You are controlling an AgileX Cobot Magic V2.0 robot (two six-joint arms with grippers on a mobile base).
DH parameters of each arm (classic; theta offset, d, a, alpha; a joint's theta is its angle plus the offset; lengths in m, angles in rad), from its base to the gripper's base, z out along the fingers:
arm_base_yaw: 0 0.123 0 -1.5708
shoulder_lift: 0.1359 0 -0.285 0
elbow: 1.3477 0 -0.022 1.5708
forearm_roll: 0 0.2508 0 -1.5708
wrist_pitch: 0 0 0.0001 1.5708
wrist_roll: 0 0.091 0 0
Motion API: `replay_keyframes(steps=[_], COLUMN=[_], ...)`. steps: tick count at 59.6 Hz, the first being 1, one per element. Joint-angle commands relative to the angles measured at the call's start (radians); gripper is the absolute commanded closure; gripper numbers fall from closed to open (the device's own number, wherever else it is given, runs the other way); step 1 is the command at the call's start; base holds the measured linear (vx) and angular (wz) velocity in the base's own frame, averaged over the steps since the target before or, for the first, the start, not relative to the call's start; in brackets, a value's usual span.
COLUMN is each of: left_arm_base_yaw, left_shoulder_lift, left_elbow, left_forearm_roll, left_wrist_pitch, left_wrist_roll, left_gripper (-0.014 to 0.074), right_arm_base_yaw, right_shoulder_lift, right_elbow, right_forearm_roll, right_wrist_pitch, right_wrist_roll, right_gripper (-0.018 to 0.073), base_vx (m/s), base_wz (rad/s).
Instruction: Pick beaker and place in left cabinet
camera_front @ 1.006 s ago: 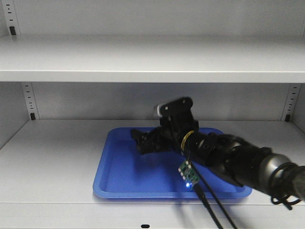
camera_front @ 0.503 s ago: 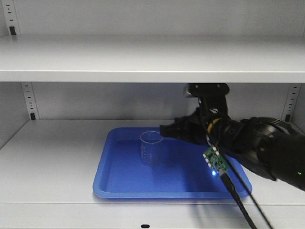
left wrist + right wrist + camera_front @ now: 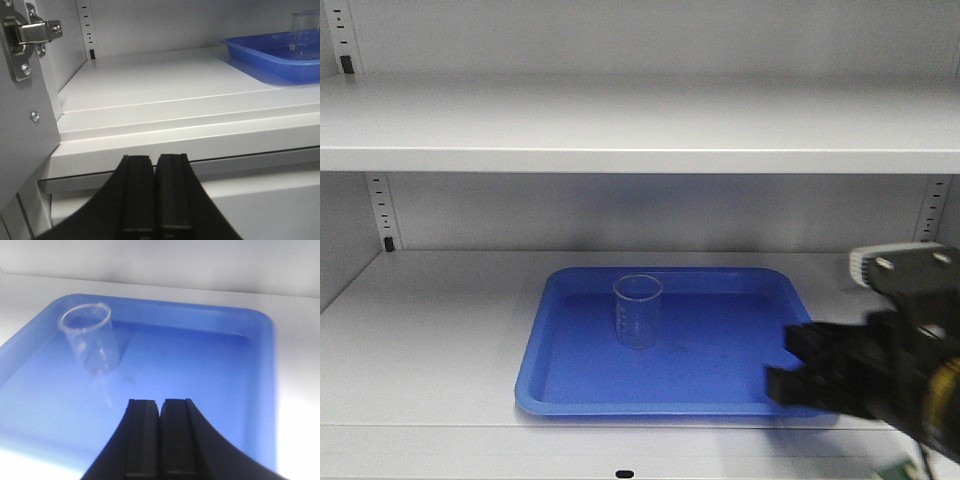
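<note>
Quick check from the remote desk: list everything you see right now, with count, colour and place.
beaker: one, clear glass, upright in the tray, left of its middle.
blue tray: one, blue, on the lower shelf.
left cabinet: one, pale grey, two shelves visible, notched rails at back corners.
door hinge: one, metal, on the cabinet's left side panel.
left gripper: black, shut, below the shelf's front edge.
right gripper: black, shut, over the tray's near side, clear of the beaker.

Both arms are mostly black. The right pincer [image 3: 160, 440] is two flat, blocky black fingers with square tips, the left pincer [image 3: 155, 197] looks identical. From the front, the right wrist has a small silver-white cap on top.
</note>
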Motion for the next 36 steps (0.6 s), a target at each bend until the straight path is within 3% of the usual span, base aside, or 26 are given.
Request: replay_keyframes(steps=[1, 18, 36], left_arm_base_yaw=[-0.006, -0.006, -0.006], left_shoulder_lift=[-0.018, -0.018, -0.018], left_elbow=[0.015, 0.015, 0.015], left_forearm_roll=[-0.003, -0.003, -0.003], left_wrist_pitch=[-0.089, -0.089, -0.089], left_wrist_roll=[-0.003, -0.003, -0.003], left_gripper=[0.0604, 0.0604, 0.0604], right_arm_base_yaw=[-0.004, -0.004, -0.007], right_shoulder_lift=[-0.135, -0.369, -0.425], right_elbow=[0.053, 0.214, 0.255], right_forearm_roll=[-0.020, -0.020, -0.024], right_wrist_pitch=[-0.051, -0.053, -0.037], right_wrist_roll=[0.002, 0.002, -0.007], right_gripper=[0.0565, 0.0565, 0.0565], base_vx=[0.00, 0.00, 0.00], base_wz=[0.00, 0.00, 0.00])
